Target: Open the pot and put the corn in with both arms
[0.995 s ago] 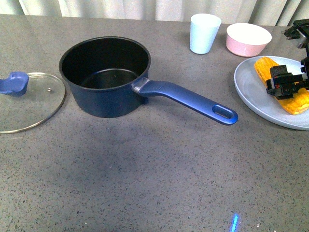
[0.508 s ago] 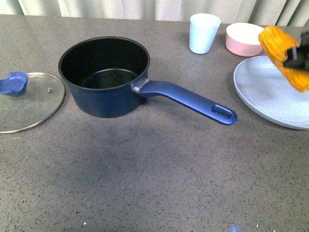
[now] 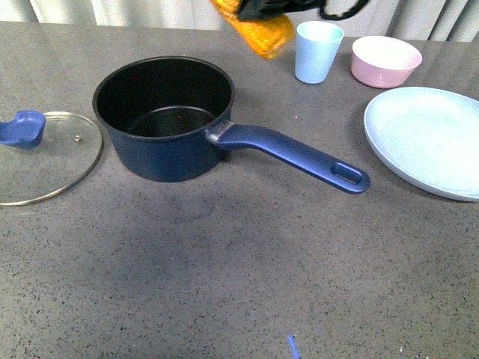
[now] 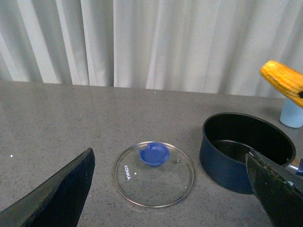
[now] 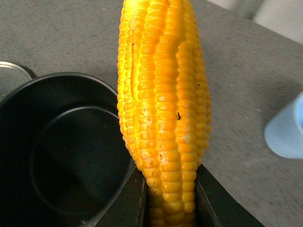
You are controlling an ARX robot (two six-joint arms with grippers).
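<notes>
The dark blue pot (image 3: 157, 153) stands open mid-table, its black inside bare and its long handle (image 3: 292, 155) pointing right. Its glass lid (image 3: 37, 157) with the blue knob lies flat on the table to the left. My right gripper (image 3: 258, 7) is shut on the yellow corn (image 3: 263, 31), which hangs in the air just behind the pot's far right rim. In the right wrist view the corn (image 5: 163, 109) sits between the jaws of that gripper (image 5: 170, 208), beside the pot's rim (image 5: 113, 97). My left gripper (image 4: 168, 198) is open, on the near side of the lid (image 4: 154, 174), holding nothing.
A pale blue plate (image 3: 426, 138) lies bare at the right. A pale blue cup (image 3: 317, 51) and a small pink bowl (image 3: 385, 60) stand at the back right, close to the held corn. White curtains hang behind the table.
The right gripper lifted the corn off the plate and carried it up and left, from over the plate to behind the pot. Pot and lid stayed put.
</notes>
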